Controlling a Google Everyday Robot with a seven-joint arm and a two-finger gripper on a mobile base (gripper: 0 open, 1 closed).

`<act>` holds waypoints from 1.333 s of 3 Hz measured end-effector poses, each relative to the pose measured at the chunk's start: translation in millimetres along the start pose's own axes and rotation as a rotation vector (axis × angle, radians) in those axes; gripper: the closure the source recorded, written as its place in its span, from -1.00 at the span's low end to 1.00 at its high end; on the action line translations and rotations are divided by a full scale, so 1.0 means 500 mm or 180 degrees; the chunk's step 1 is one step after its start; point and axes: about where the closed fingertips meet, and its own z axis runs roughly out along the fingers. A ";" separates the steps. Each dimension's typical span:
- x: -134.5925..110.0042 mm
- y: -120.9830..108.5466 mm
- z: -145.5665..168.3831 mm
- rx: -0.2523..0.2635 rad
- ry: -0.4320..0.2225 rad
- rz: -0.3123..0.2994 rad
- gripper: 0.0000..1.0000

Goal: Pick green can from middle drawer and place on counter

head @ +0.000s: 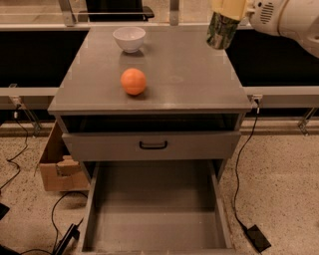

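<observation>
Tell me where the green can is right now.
Camera view, upper right: the green can hangs tilted in the gripper, over the far right edge of the counter, right of the white bowl and well away from the open middle drawer.
</observation>
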 end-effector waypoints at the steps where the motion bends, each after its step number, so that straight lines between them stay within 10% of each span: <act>1: 0.008 -0.069 0.075 0.0080 -0.0149 0.0055 1.00; 4: 0.248 -0.170 0.237 0.0296 0.0749 0.0060 1.00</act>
